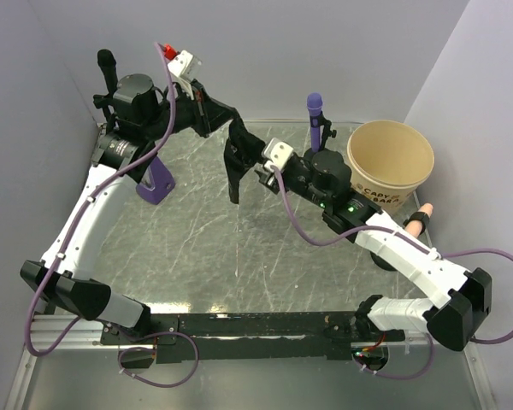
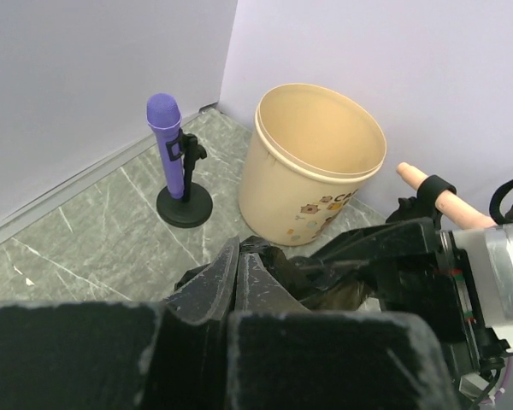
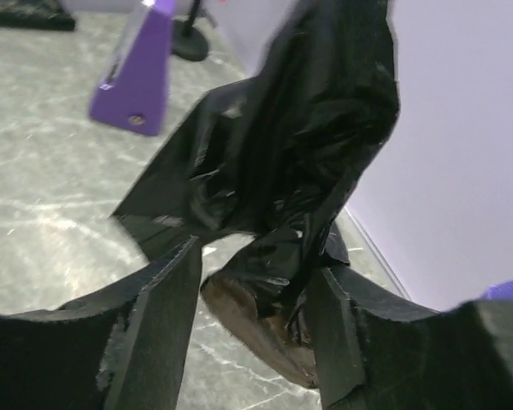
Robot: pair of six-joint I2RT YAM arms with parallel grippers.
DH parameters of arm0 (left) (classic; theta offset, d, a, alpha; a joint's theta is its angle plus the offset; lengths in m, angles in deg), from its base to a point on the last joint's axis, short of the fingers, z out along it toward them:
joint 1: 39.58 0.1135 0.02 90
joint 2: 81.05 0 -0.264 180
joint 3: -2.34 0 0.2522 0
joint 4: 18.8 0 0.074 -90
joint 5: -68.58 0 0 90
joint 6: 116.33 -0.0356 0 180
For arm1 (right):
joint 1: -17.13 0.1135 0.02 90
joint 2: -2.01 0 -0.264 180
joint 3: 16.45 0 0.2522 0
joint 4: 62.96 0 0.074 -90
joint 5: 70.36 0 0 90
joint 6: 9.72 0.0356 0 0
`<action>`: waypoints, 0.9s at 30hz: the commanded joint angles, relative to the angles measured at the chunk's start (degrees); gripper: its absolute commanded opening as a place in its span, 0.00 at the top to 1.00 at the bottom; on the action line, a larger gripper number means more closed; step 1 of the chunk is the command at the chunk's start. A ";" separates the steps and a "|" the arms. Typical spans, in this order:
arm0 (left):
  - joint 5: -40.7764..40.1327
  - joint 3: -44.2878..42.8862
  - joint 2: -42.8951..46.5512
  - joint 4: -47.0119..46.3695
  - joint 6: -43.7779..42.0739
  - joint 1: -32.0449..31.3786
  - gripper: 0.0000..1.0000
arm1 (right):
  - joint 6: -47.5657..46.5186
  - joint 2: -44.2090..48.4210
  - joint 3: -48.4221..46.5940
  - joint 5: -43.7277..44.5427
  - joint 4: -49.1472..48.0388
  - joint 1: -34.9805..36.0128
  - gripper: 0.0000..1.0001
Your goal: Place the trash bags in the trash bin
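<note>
Currently the bag [image 1: 233, 166] hangs in the air above the back of the table [image 1: 197, 256], a crumpled black strip with its long axis running straight down. Its top is pinched in the left gripper [image 1: 226, 120], whose fingers [image 2: 325, 359] look pressed together on the film. The loose lower end drops between the spread fingers [image 3: 158, 325] of the right gripper [image 1: 256, 171]; the film lies against one of them, but they do not look clamped on it. The bin [image 1: 385, 198] stands upright at the back right corner, well apart from the bag, mouth open and nothing visible inside it. From the fingers it lies off to the right, past the right gripper and the purple mic [image 1: 314, 111]. The right arm is the nearer one to the bin, so a handover seems to be the step in hand, and the carry would then go rightward and up over the rim. The left arm reaches along the left side and bends in across the back, wrist pointing right. The right arm stretches diagonally from the near right corner toward the centre, wrist high and aimed left at the bag.
</note>
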 commanded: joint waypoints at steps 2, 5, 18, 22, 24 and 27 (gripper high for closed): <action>2.83 0.55 3.04 -3.57 1.41 0.99 0.99 | 1.57 0.15 -4.63 4.87 -5.21 0.16 0.63; 3.09 2.58 4.18 -3.48 -0.08 1.34 0.99 | 1.39 0.42 -6.30 4.43 -3.02 -0.63 0.97; 6.61 11.28 8.32 -1.37 -19.60 10.74 0.99 | -4.22 6.04 -8.76 -23.42 22.90 -16.09 1.00; 6.78 13.47 8.41 -2.69 -19.51 11.80 0.99 | -7.75 7.36 -9.81 -26.42 28.27 -18.12 1.00; 6.70 14.70 8.75 -2.78 -20.47 12.24 1.00 | -8.71 7.97 -10.34 -27.21 31.25 -19.34 1.00; 7.05 16.46 9.20 -2.34 -22.58 12.94 0.99 | -11.43 9.64 -10.08 -27.56 33.98 -21.45 1.00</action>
